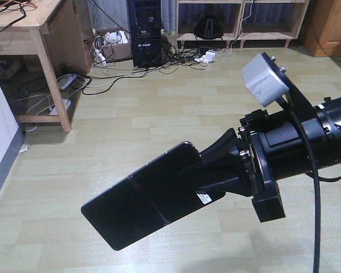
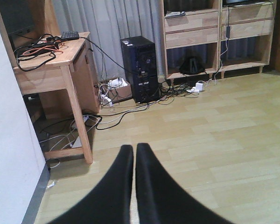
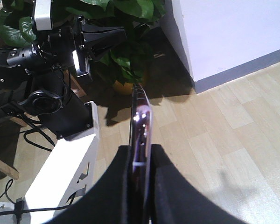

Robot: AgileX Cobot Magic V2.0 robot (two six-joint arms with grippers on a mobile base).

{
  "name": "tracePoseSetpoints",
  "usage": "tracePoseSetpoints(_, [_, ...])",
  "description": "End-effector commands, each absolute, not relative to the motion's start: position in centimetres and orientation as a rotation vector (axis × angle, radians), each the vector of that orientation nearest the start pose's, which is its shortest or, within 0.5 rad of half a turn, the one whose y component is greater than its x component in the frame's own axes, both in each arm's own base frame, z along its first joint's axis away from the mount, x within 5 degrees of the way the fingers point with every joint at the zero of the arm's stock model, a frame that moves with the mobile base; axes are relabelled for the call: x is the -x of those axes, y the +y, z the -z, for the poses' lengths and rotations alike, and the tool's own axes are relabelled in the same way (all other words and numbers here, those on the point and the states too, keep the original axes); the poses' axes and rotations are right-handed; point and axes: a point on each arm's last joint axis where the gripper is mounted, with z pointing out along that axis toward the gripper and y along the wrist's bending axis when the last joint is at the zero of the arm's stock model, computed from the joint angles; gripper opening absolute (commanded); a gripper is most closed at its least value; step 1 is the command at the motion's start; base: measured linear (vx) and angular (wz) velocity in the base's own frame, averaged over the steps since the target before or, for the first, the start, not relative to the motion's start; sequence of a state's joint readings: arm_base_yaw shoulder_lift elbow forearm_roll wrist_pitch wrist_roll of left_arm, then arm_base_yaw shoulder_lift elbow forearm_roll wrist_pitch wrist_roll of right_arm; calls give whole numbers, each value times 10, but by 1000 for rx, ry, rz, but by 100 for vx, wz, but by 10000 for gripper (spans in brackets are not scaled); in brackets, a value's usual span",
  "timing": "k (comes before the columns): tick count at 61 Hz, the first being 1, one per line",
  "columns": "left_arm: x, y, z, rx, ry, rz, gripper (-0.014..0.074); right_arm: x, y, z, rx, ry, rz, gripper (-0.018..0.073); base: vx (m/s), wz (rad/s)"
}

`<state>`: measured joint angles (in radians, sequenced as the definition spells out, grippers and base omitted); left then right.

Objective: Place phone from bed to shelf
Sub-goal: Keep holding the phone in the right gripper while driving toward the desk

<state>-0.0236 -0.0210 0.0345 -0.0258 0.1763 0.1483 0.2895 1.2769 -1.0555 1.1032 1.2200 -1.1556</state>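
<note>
Pale plank floor (image 1: pixel 159 114) all round, a white wall on one side and a potted plant (image 3: pixel 126 60) in the corner. At the back there's one wooden worktop (image 1: pixel 28 23) strewn with cables, one black computer tower (image 1: pixel 143 28) and one pale shelf (image 1: pixel 267 35) unit. One phone (image 1: pixel 153 196) here, up in the air over the floor and well short of the shelf, gripped by the right end effector (image 3: pixel 141 154) with both fingers pressed on its faces. Its white sticker (image 1: pixel 204 198) carries print too small to read. Left end effector (image 2: pixel 134 151) — fingers all but touching, empty.
</note>
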Motion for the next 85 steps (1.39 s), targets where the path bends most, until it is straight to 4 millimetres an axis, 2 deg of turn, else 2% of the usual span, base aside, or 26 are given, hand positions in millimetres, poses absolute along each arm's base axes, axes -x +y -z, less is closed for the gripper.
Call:
tracePoseSetpoints(1, [-55, -2, -201, -105, 1572, -64, 1, -190, 140, -371, 1241, 1808, -1223, -2, 8, -2])
tracePoseSetpoints(85, [-55, -2, -201, -105, 1572, -64, 1, -190, 140, -371, 1241, 1808, -1223, -2, 13, -1])
